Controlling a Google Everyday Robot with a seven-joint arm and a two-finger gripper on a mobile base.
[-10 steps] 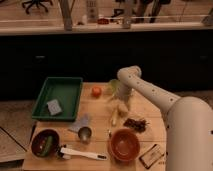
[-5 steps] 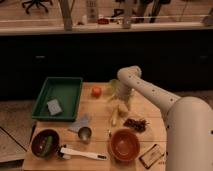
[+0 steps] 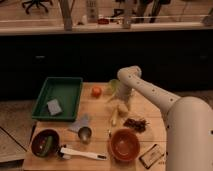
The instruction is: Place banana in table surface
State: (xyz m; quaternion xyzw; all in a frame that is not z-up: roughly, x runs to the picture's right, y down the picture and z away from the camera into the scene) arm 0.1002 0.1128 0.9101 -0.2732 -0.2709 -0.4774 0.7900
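Note:
The banana (image 3: 114,118) is pale yellow and slender and lies lengthwise on the light tan wooden table surface (image 3: 100,111), near the table's middle. My gripper (image 3: 122,106) hangs from the white arm (image 3: 150,95) that reaches in from the right. It is right at the banana's far end. I cannot tell whether it touches the banana.
A green tray (image 3: 67,90) with a grey sponge (image 3: 54,106) is at the left. A small orange fruit (image 3: 96,91) and a pale green object (image 3: 114,86) are at the back. Near the front are an orange-brown bowl (image 3: 124,144), a dark bowl (image 3: 45,142), a white-handled brush (image 3: 82,154), a metal cup (image 3: 84,133) and a dark snack (image 3: 135,123).

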